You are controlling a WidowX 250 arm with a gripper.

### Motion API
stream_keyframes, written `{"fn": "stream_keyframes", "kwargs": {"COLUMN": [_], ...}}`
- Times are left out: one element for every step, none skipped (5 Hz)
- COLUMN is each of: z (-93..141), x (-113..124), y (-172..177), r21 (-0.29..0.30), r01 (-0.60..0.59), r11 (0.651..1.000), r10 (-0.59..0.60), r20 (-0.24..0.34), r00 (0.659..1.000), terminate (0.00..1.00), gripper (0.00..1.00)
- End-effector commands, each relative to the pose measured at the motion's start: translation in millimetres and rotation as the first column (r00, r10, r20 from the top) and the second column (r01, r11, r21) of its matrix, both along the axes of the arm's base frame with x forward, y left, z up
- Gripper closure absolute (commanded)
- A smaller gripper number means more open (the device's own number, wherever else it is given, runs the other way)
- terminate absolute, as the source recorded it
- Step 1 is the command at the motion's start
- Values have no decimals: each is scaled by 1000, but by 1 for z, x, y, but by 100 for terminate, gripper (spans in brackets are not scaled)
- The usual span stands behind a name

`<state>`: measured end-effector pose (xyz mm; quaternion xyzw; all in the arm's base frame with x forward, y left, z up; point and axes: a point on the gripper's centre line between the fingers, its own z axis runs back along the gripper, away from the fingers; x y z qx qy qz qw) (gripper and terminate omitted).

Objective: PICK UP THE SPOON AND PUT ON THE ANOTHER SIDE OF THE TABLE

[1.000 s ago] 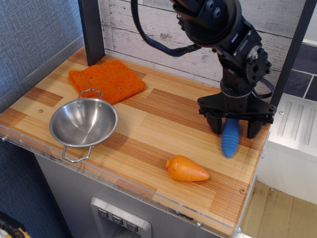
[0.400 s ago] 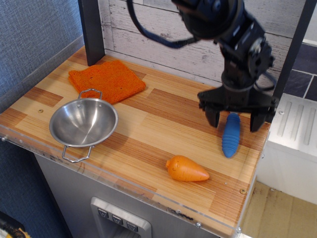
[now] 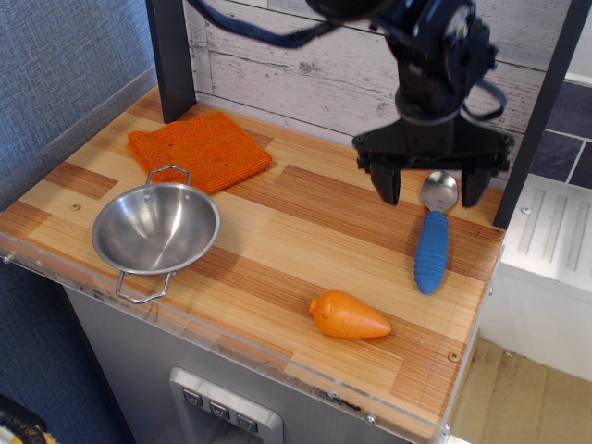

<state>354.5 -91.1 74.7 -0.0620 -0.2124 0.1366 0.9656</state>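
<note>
The spoon (image 3: 432,245) lies flat on the right side of the wooden table (image 3: 305,231), blue ribbed handle toward the front, shiny round bowl toward the back wall. My gripper (image 3: 429,190) hangs open above the spoon's metal bowl, one finger on each side, clear of it and holding nothing.
An orange carrot (image 3: 348,315) lies near the front edge, left of the spoon handle. A steel bowl (image 3: 155,228) stands at the front left. An orange cloth (image 3: 199,149) lies at the back left. A black post (image 3: 171,57) stands at the back left corner.
My gripper has let go of the spoon handle, opened and risen toward the back wall. The spoon now lies fully uncovered on the table's right side.
</note>
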Motion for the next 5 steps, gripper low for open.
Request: {"fn": "stream_keyframes", "kwargs": {"z": [65, 65, 65, 65, 65], "x": [-20, -20, -20, -20, -20], "y": [7, 7, 7, 7, 7], "r21": [53, 53, 53, 53, 53], "r01": [-33, -33, -33, -33, -33], "r11": [998, 998, 998, 998, 998], "r10": [25, 25, 25, 25, 25], "r20": [152, 152, 152, 152, 152], "r00": [988, 988, 988, 988, 988], "terminate": [0, 0, 0, 0, 100], "gripper": [0, 0, 0, 0, 0]}}
